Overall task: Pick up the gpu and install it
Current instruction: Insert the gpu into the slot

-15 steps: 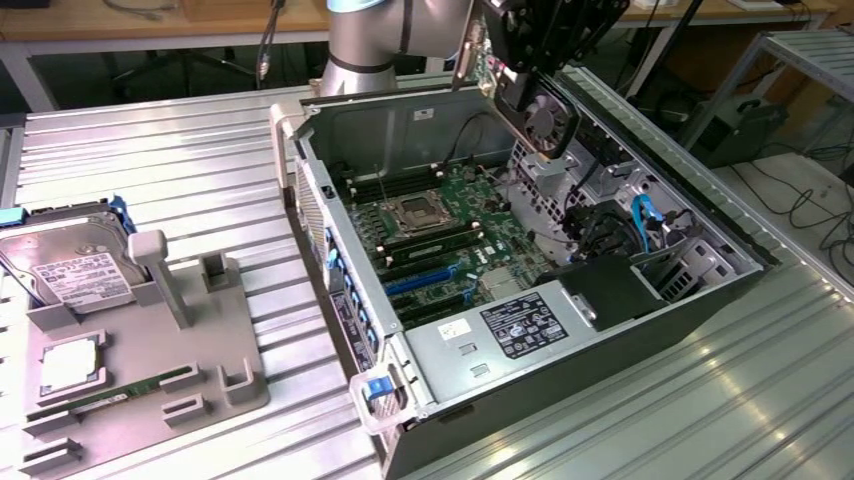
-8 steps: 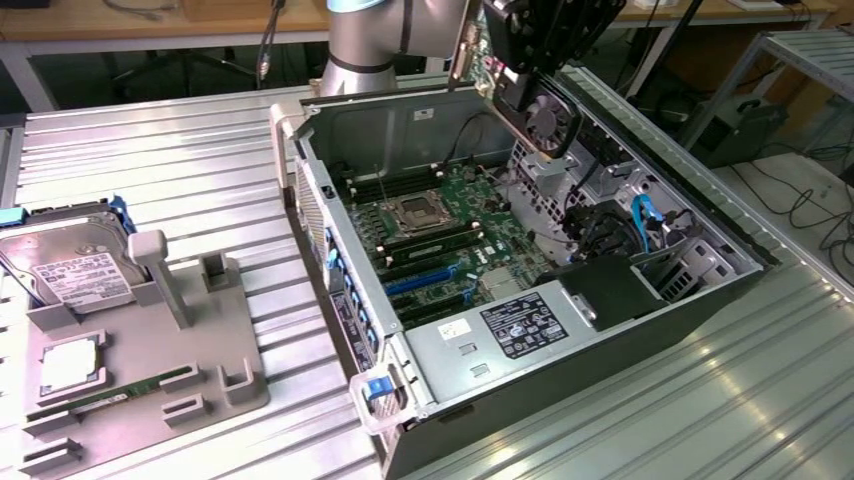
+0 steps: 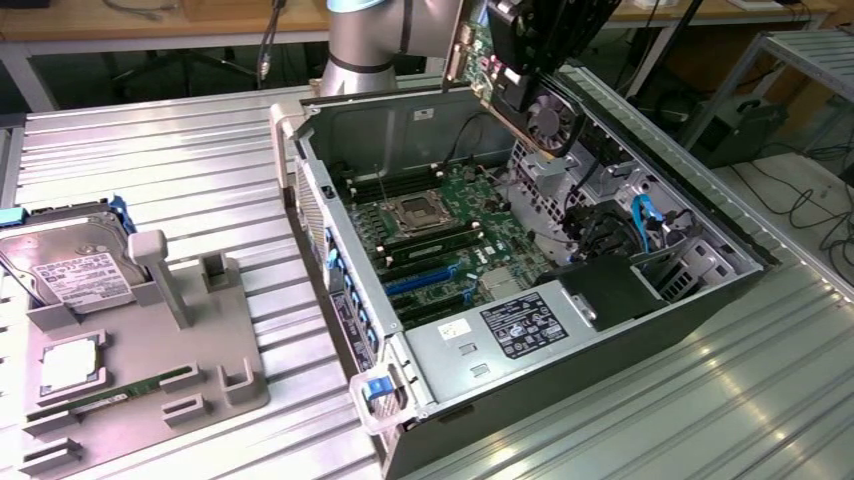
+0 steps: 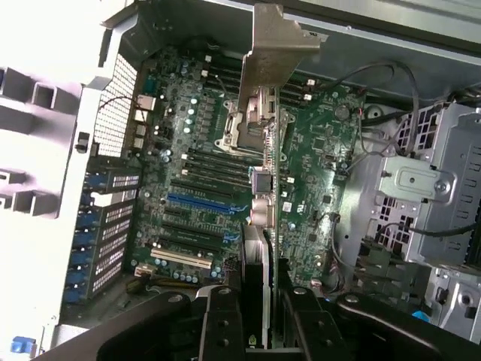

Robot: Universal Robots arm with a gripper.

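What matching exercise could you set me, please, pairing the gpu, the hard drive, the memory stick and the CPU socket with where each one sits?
Things:
1. gpu
2. hard drive
3. memory stick
4. CPU socket

Places:
A. on the motherboard inside the open computer case
B. in the grey holder, at the end nearer the exterior camera
C. clamped in the gripper, above the case
D. in the grey holder, at the farther end, white label showing

Pairs: 1-C, 2-D, 3-B, 4-A
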